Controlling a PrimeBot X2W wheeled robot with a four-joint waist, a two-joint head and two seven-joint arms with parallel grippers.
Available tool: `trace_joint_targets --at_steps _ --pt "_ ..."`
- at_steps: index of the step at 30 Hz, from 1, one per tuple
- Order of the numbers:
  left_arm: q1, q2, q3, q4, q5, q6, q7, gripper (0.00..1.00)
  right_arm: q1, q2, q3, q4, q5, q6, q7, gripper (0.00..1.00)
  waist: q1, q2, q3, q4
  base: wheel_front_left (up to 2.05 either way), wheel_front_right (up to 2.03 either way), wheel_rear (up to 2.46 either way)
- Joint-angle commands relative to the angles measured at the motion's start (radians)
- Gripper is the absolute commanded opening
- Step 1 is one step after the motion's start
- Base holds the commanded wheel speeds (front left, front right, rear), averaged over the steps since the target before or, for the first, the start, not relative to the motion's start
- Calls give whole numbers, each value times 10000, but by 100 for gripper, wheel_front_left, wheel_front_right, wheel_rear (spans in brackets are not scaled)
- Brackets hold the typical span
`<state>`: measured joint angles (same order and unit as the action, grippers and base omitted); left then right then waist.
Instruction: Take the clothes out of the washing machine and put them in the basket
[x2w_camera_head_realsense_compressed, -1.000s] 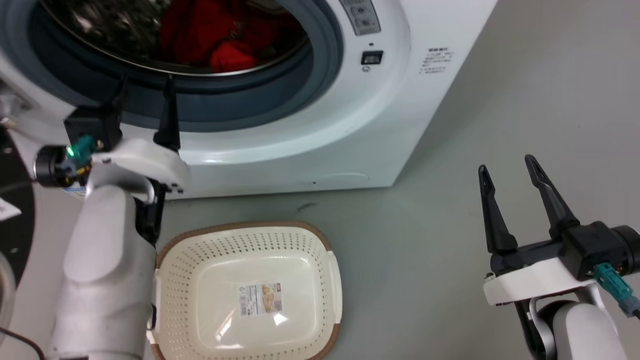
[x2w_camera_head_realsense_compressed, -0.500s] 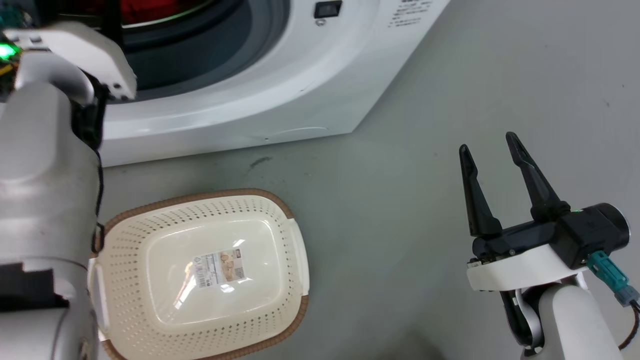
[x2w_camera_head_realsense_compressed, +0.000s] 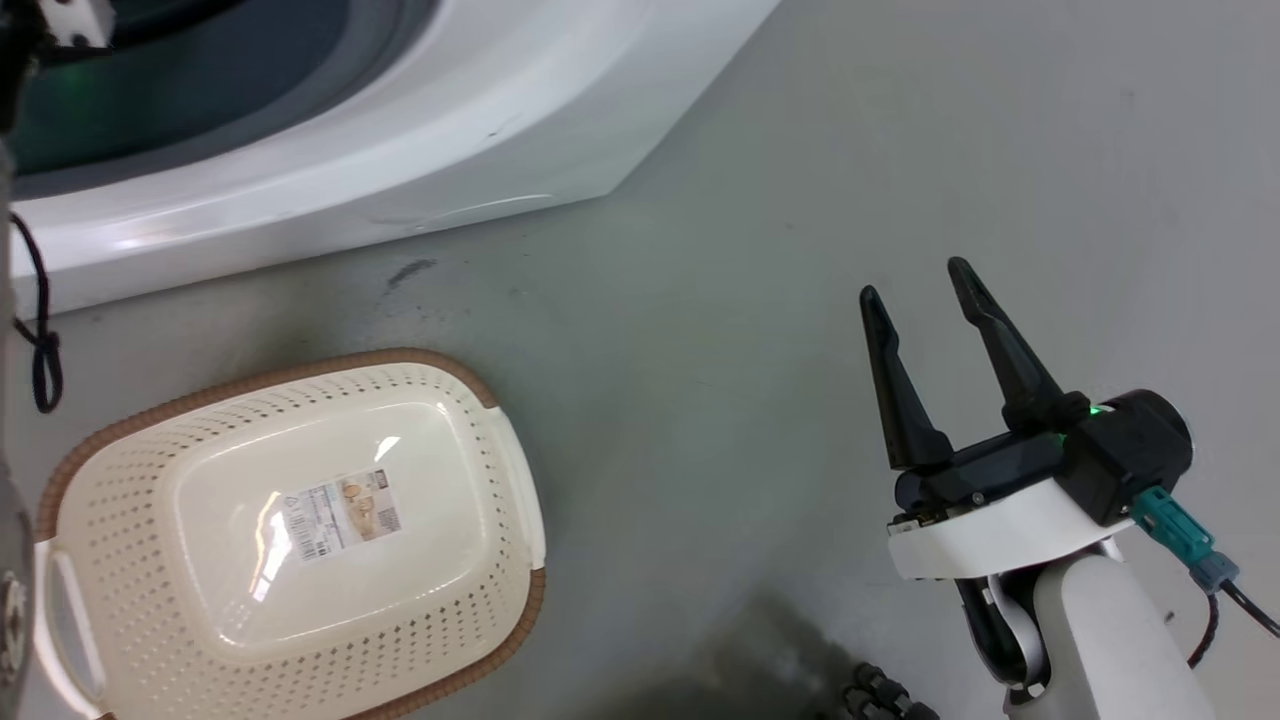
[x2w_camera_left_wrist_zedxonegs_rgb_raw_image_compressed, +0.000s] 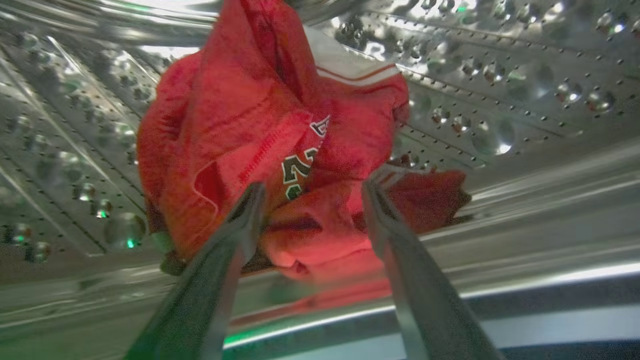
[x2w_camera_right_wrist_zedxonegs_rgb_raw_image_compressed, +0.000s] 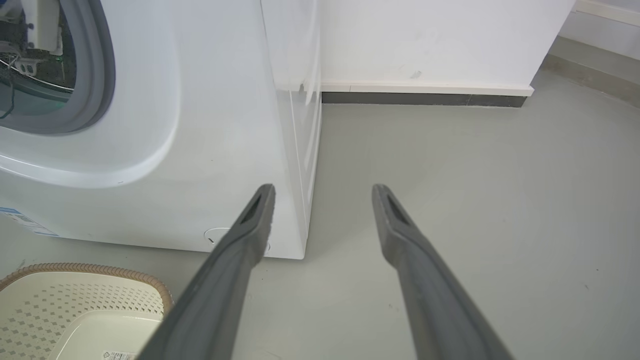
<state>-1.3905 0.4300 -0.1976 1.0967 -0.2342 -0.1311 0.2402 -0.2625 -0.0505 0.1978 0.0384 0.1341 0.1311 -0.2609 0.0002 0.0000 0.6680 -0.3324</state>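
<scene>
**Item 1: jersey** (x2w_camera_left_wrist_zedxonegs_rgb_raw_image_compressed: 225, 110). Bright red fabric, crumpled into a loose heap. A white band with a thin red stripe runs along its upper fold. Part of a dark numeral with a white outline shows at mid-heap, along with a line of red stitching. It lies inside the perforated steel drum (x2w_camera_left_wrist_zedxonegs_rgb_raw_image_compressed: 500, 75) of the washing machine (x2w_camera_head_realsense_compressed: 400, 150), on the drum wall close behind the lip.

**Item 2: left pincer** (x2w_camera_left_wrist_zedxonegs_rgb_raw_image_compressed: 311, 190). Inside the drum with its fingers spread wide. The tips sit on either side of a bunched red fold at the front of the heap. They appear to reach the cloth, though the blur leaves actual contact unclear.

**Item 3: right pincer** (x2w_camera_head_realsense_compressed: 913, 280). Fingers spread wide with nothing between them. It is poised over the grey floor (x2w_camera_head_realsense_compressed: 750, 250), well apart from the machine's front corner.

**Item 4: basket** (x2w_camera_head_realsense_compressed: 480, 470). Cream perforated plastic with a brown woven-look rim and white side handles. A printed label (x2w_camera_head_realsense_compressed: 335, 512) is stuck to its base. It stands on the floor just in front of the machine, with no garment in it.
</scene>
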Motion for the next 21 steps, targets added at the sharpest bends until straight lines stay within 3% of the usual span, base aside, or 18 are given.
trace_joint_targets --at_steps 1,14,15,18,21 --pt "-176 124 -116 59 -110 9 269 100 -140 6 63 17 54 -7 -49 100 -2 0 207 -244 0 0 0" --pt "-1441 1233 -1079 310 -1217 7 4398 100 -67 5 459 -218 570 -7 -44 100 -2 0 822 -939 0 0 0" --pt "-1451 1264 -1087 309 -1279 6 4584 79 -72 5 470 -226 592 -7 -44 100 -2 0 849 -962 0 0 0" --pt "-1460 1354 -1062 289 -1386 29 4939 0 -85 5 509 -220 661 -7 -45 100 -2 0 881 -1021 0 0 0" --pt "-1318 1385 -1041 200 -1484 106 5031 0 -133 5 526 -177 723 -7 -45 100 -2 0 874 -1045 0 0 0"
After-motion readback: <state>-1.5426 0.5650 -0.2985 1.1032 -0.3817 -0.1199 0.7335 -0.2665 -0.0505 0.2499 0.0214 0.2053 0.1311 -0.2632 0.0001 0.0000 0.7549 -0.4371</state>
